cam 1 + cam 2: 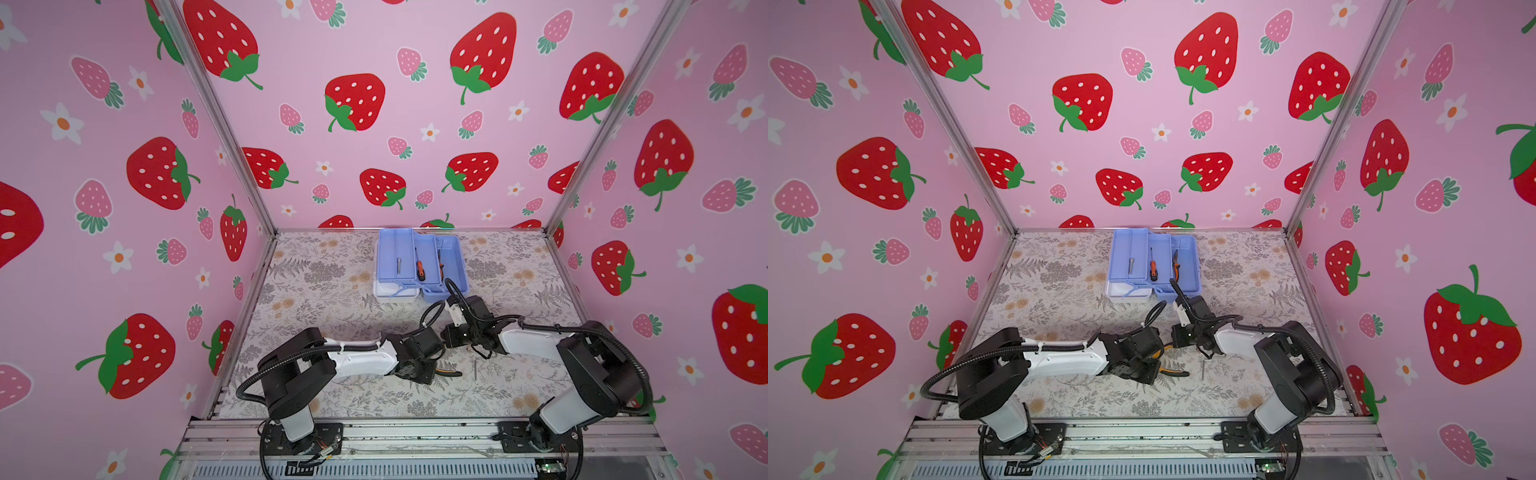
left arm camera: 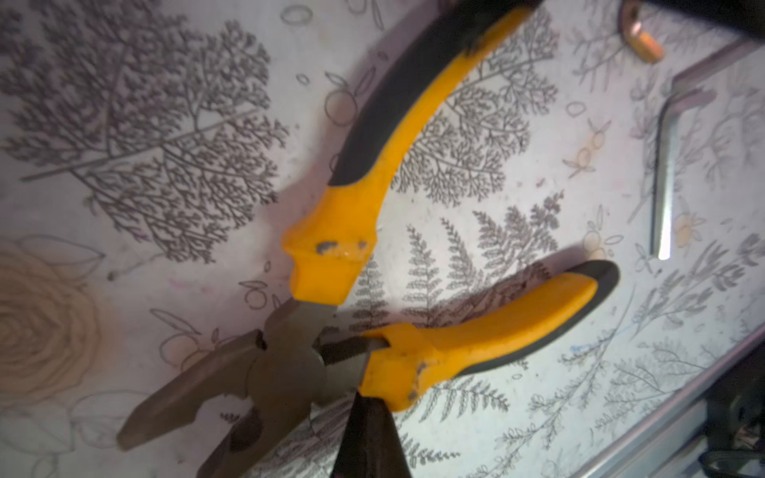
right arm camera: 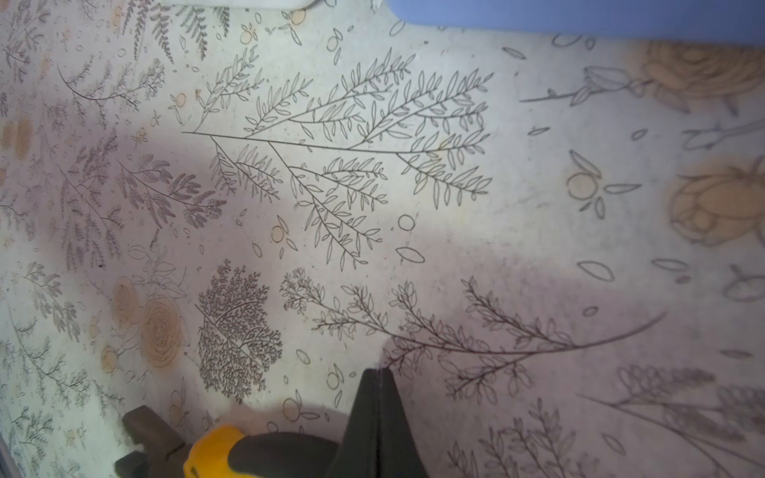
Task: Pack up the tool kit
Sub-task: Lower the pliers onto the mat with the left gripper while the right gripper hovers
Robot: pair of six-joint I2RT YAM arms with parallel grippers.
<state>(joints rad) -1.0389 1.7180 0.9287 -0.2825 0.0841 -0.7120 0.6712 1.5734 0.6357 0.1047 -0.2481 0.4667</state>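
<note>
Ahead of the empty, tightly closed left gripper (image 2: 364, 414) lie splayed pliers (image 2: 285, 364), one handle cropped; the right gripper (image 3: 378, 389), likewise closed, faces bare mat (image 3: 476, 236) before the tool kit (image 3: 579, 16).

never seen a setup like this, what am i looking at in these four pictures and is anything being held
Two robot arms stand on a floral table. The two wide pictures look down from two overhead cameras; the two close-ups come from cameras on each arm's wrist. At the back sits an open blue tool kit, a screwdriver and other tools inside. Yellow-handled pliers and a hex key lie loose near the arms. The left tool and right tool are both shut, holding nothing.
</note>
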